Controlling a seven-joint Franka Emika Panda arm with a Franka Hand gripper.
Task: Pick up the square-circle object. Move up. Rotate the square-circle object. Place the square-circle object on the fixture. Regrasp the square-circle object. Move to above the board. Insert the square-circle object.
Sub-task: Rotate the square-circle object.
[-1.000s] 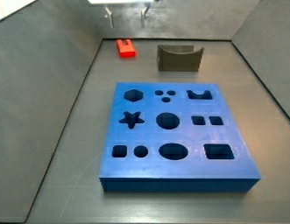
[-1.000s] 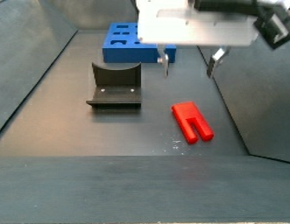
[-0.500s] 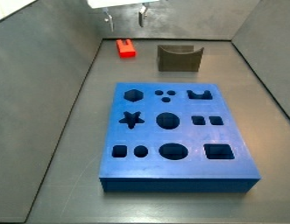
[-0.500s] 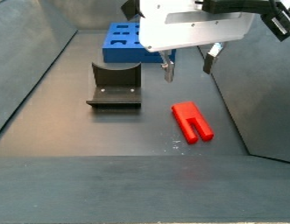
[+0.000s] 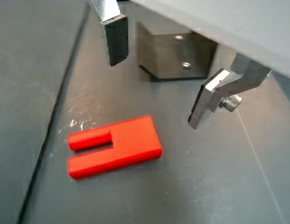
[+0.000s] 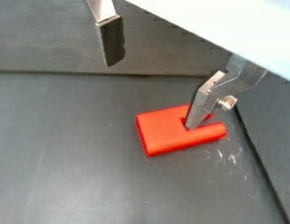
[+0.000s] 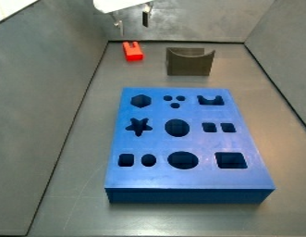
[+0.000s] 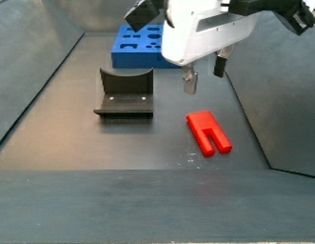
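The square-circle object (image 8: 208, 132) is a small red block with two short legs, lying flat on the dark floor, and it shows in both wrist views (image 5: 114, 147) (image 6: 171, 129). My gripper (image 8: 205, 74) hangs open above it and touches nothing. One finger (image 6: 203, 105) crosses in front of the red block in a wrist view. The olive-brown fixture (image 8: 124, 92) stands beside the block with nothing on it (image 7: 189, 61). The blue board (image 7: 186, 143) lies flat, its shaped holes unfilled. In a side view the gripper (image 7: 133, 13) sits at the far back, over the red block (image 7: 133, 51).
Grey walls enclose the floor on both sides (image 7: 44, 102) (image 8: 286, 114). In a wrist view the fixture (image 5: 176, 54) stands just behind the gap between the fingers. Faint scuff marks (image 5: 79, 122) lie on the floor by the block's legs.
The gripper has turned about its vertical axis, so its fingers now sit closer together in the side views. The red block, fixture and board have not moved.
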